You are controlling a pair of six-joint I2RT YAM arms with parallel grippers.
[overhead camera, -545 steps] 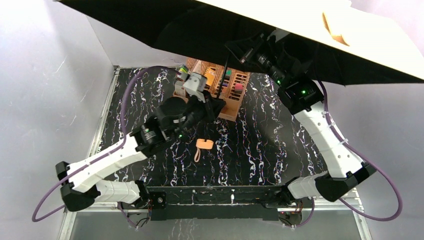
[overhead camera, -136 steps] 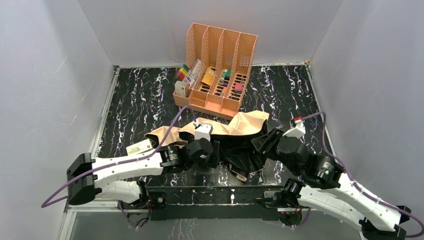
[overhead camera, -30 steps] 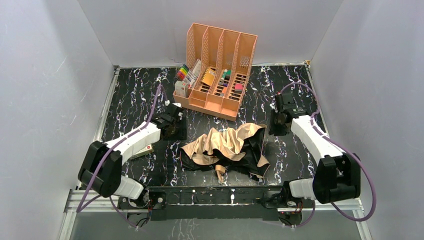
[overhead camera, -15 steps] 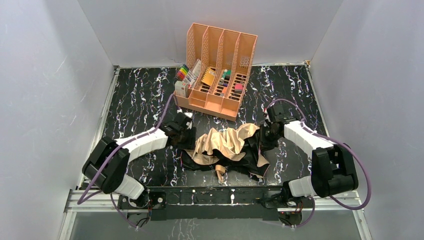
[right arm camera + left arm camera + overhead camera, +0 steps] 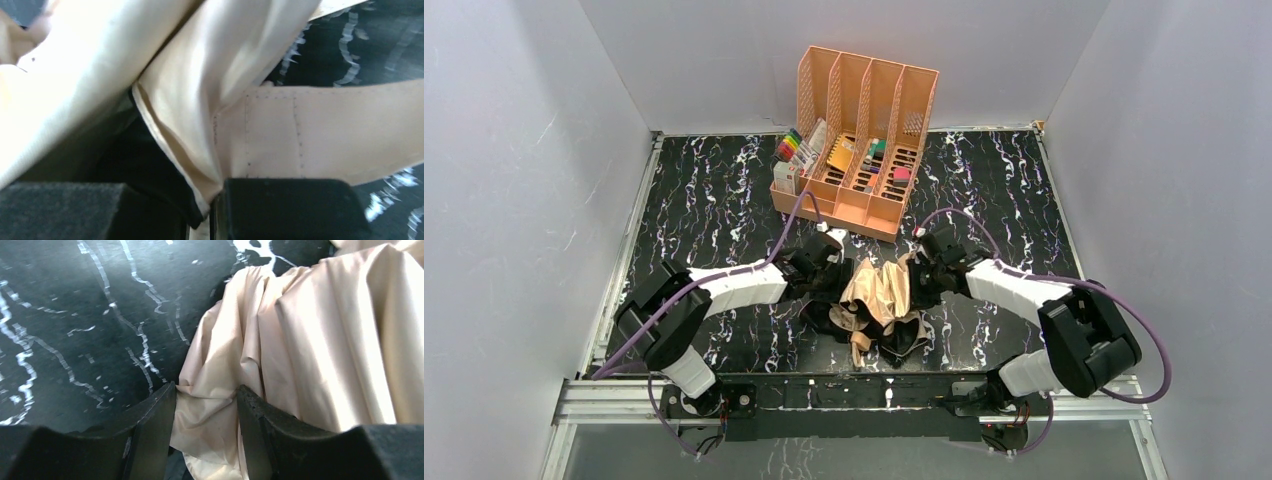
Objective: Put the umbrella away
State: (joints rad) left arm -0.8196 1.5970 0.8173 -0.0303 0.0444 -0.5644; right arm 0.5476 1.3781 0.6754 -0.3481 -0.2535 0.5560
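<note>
The umbrella point(image 5: 876, 300) lies collapsed in a bunched heap of tan and black fabric at the front middle of the table, with its short handle point(image 5: 861, 348) pointing at the near edge. My left gripper point(image 5: 832, 277) presses into the heap's left side. In the left wrist view the left gripper point(image 5: 206, 392) has a fold of tan canopy point(image 5: 320, 340) pinched between its fingers. My right gripper point(image 5: 921, 277) is at the heap's right side. In the right wrist view the right gripper point(image 5: 206, 205) is shut on the canopy's edge, beside the stitched tan strap point(image 5: 325, 130).
A peach file organizer point(image 5: 859, 140) with small items in it stands at the back middle, with coloured markers point(image 5: 791, 148) at its left end. White walls close in the black marbled table point(image 5: 704, 200) on the left, back and right.
Both arms have swung inward from the sides to the umbrella. The canopy, spread wide a second ago, is now squeezed into a narrower heap between the two grippers.
</note>
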